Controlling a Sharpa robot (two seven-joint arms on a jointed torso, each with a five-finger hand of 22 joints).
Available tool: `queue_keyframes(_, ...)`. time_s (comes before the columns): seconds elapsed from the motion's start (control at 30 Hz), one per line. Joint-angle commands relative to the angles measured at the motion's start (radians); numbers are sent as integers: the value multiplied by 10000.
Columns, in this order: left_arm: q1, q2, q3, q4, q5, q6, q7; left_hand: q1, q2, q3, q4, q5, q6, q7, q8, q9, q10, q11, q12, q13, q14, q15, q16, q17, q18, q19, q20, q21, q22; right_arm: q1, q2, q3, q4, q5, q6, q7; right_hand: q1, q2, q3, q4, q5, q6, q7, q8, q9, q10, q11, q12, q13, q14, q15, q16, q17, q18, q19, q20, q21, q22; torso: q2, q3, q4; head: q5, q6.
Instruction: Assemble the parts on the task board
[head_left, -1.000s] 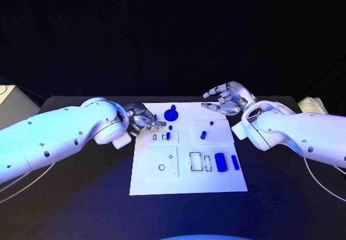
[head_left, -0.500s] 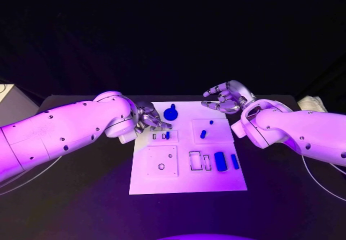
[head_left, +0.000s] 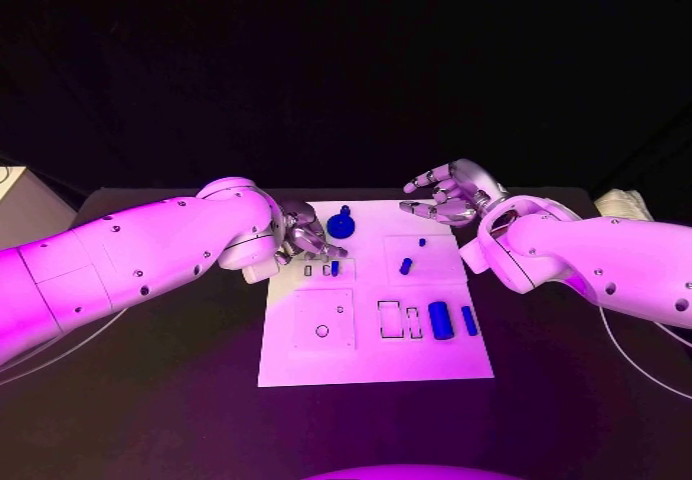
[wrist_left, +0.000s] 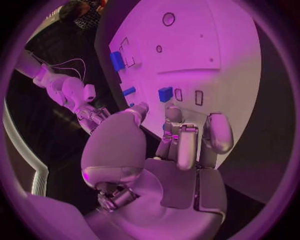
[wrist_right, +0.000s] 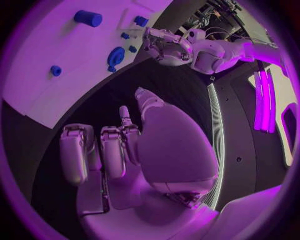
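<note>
Hands (head_left: 306, 240) (head_left: 450, 197) curled, holding nothing.

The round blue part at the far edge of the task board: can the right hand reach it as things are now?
Probably yes. The right hand hovers open beside the task board, near its far right corner, and bare board lies between it and the round blue part. The left hand is on the other side.

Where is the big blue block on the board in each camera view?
Head view: blue block, right of the outlined slots.
Left wrist view: blue block at the task board's edge, beside those slots.
Right wrist view: blue block beyond the round blue part.
Shared landmark: the white task board.
</note>
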Motion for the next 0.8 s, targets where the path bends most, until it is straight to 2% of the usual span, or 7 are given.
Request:
queue_keyframes(0.03,25,68,-11,-52,-79,509,-55,-115,-3,-72,23,-6,-67,1,60,54,39,-37,84,35,362,-60,37,1021,-142,94,5,50,38,4,15,6,-8,-22,182,-63,-113,3,4,67,29,-38,26,-9,-13,172,62,-20,1748,850,87,-39,1778,138,329,98,-38,2001,-2,-1,3,-30,-20)
queue_keyframes(0.3,24,180,-72,-227,-110,731,-82,-205,12,-128,22,-6,-91,-6,118,156,39,-41,118,81,376,-62,50,1059,-146,101,4,63,62,4,19,6,-13,-34,201,-90,-113,3,4,67,29,-38,26,-9,-13,172,62,-20,1748,850,87,-39,1778,138,329,98,-38,2001,-8,-5,8,-49,-56)
queue_keyframes(0.8,18,369,-133,-422,-117,770,-91,-213,46,-137,13,-5,-96,-17,167,230,50,-49,152,124,383,-66,59,1079,-148,108,3,74,80,3,48,6,-23,-37,247,-99,-139,11,9,85,27,-37,25,-6,-14,180,62,-9,1756,851,88,-39,1780,137,332,99,-36,2003,-1,-7,5,-49,-118)
